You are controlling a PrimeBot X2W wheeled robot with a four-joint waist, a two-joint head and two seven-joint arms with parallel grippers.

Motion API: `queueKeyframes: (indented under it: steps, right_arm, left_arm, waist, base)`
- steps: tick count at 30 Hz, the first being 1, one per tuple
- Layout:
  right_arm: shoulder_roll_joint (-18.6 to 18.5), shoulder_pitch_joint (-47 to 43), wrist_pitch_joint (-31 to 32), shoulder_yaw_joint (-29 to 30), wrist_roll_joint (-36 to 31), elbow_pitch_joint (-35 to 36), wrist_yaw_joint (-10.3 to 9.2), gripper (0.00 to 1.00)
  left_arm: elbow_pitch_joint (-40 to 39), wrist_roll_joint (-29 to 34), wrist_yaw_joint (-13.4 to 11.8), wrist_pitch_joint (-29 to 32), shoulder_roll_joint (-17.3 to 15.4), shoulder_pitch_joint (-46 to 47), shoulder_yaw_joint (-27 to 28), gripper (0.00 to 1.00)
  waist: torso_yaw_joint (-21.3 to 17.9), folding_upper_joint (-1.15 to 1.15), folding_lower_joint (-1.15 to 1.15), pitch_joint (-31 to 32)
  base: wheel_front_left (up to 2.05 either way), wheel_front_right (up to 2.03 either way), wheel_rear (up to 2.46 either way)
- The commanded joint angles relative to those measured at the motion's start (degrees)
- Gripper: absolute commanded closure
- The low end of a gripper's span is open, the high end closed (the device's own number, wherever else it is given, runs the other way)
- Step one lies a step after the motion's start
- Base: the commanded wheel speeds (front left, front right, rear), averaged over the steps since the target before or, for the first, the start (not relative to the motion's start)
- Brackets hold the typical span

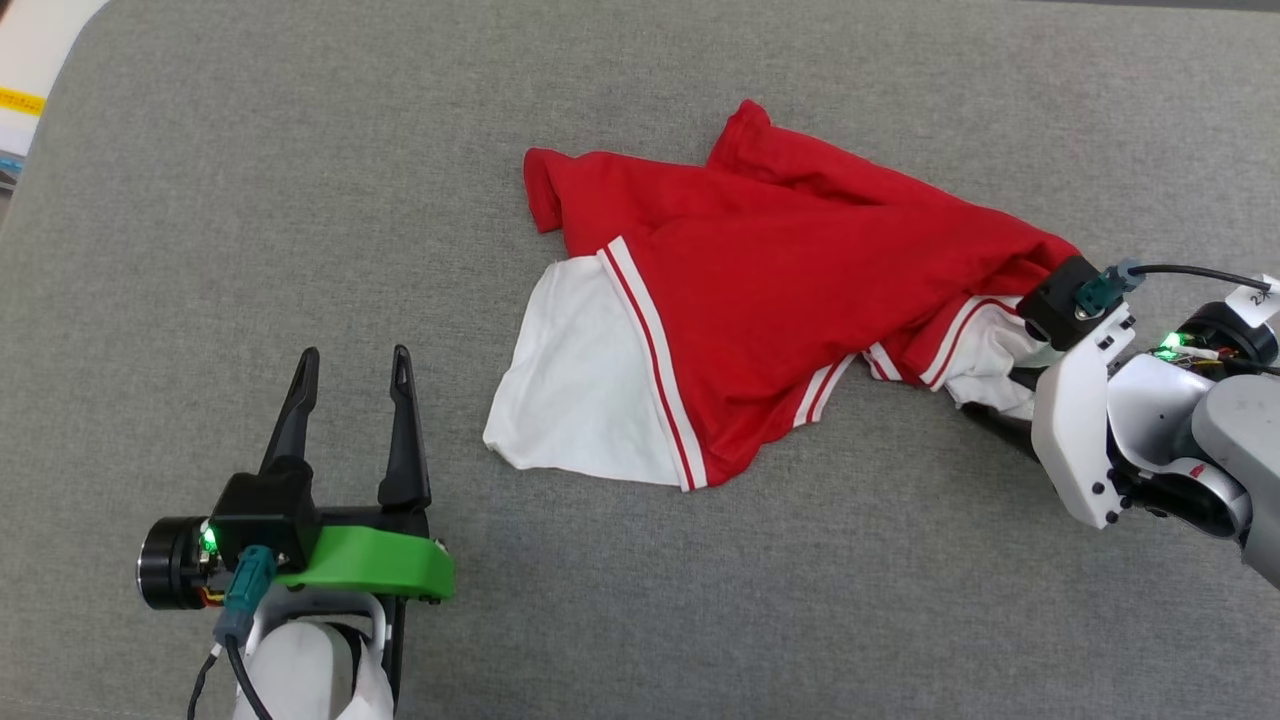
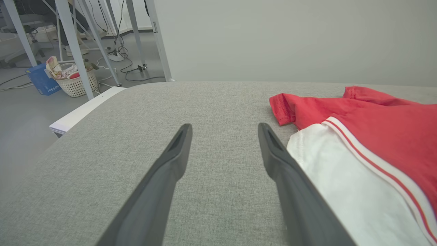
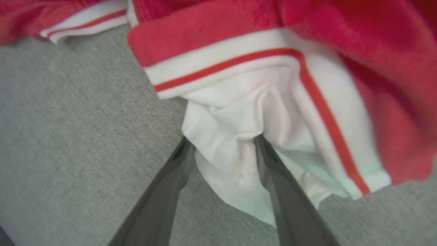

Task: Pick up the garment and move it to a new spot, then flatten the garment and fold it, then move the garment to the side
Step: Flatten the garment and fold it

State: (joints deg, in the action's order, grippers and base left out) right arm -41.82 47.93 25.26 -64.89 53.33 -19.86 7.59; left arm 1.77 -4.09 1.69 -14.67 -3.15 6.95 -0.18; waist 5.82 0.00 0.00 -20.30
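Head view, right edge: the right gripper [image 1: 1000,372] has its fingers partly in view around the white cloth; the right arm [image 1: 1200,430] is cropped by the frame. Right wrist view, upper right: red cloth is blurred and cropped. Left wrist view, upper left: the contents of the basket [image 2: 80,85] are indistinct.

My left fingers [image 2: 170,164] look like smooth, matt dark plastic. Under them the table cover [image 2: 222,102] is coarse grey woven cloth. Between my right fingers [image 3: 172,177] the shirt [image 3: 232,130] is soft, matt knit, and its striped trim [image 3: 222,66] is finely ribbed.
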Motion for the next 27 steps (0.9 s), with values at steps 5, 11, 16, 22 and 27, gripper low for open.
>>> queueKeyframes:
  steps: [5, 11, 16, 22, 27]
  right_arm:
    - [0.5, -0.2, -7.3, -1.7, 1.7, 0.8, -0.10, 1.00]
    - [-5.4, -1.7, -13.1, -0.5, 3.6, 9.2, -0.10, 1.00]
    - [-11.8, -6.6, -14.8, 2.0, 5.3, 14.8, -0.10, 1.00]
    - [-17.0, -15.9, -16.1, 5.9, 8.8, 16.1, -0.10, 1.00]
    - [-17.5, -22.8, -17.7, 8.2, 10.9, 12.8, -0.10, 1.00]
  left_arm:
    - [0.7, 0.0, -0.4, -0.3, 0.3, -0.9, 0.1, 0.00]
    - [1.1, 0.1, -0.6, -0.3, 0.3, -3.8, 0.3, 0.00]
    - [0.9, 0.3, -0.6, -0.3, 0.3, -5.7, 0.9, 0.00]
    - [0.7, 0.8, -0.2, -0.3, 0.3, -6.9, 1.8, 0.00]
    - [0.7, 1.1, 0.2, -0.3, 0.3, -6.6, 2.2, 0.00]
  waist:
    - [-1.8, 0.00, 0.00, 4.9]
    - [-3.5, 0.00, 0.00, 9.7]
    - [-5.2, 0.00, 0.00, 11.6]
    - [-6.6, 0.00, 0.00, 12.5]
    - [-6.9, 0.00, 0.00, 11.9]
  base:
    - [0.00, 0.00, 0.00]
    - [0.00, 0.00, 0.00]
    - [0.00, 0.00, 0.00]
    - [0.00, 0.00, 0.00]
    - [0.00, 0.00, 0.00]
